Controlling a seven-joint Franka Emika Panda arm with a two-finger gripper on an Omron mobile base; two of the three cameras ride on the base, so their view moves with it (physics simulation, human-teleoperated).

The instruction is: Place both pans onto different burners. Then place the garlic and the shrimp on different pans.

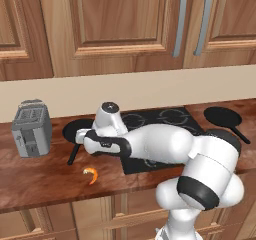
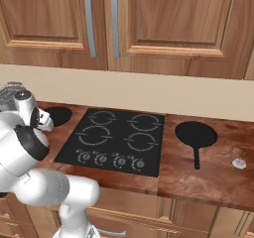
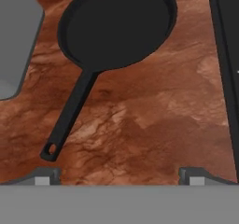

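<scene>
The arm reaches left over the wooden surface point(image 1: 45, 179), and its white wrist covers much of the left pan point(image 1: 75, 129) in the left base view, leaving the far-left rim and the handle running toward the near edge. In the hand view that pan point(image 3: 116, 24) lies below the claw point(image 3: 119, 174), its far rim cut off at the top and its handle slanting to the lower left, ending in a small hanging hole. Only the two finger tips point(image 3: 46, 174) show at the bottom, set wide apart with bare wood between them; the claw is spread and holds nothing.

The second pan point(image 2: 196, 134) sits on the surface right of the cooktop point(image 2: 116, 140), handle toward the near side. All four burners point(image 2: 141, 143) lie bare. The shrimp point(image 1: 91, 174) rests on the surface near the front edge, left of the cooktop and nearer than the left pan. A small pale object point(image 2: 239, 163) at the right, near the second pan, is too small to identify surely. A toaster point(image 1: 31, 128) stands far left; in the hand view it is a grey block cut off by the frame.
</scene>
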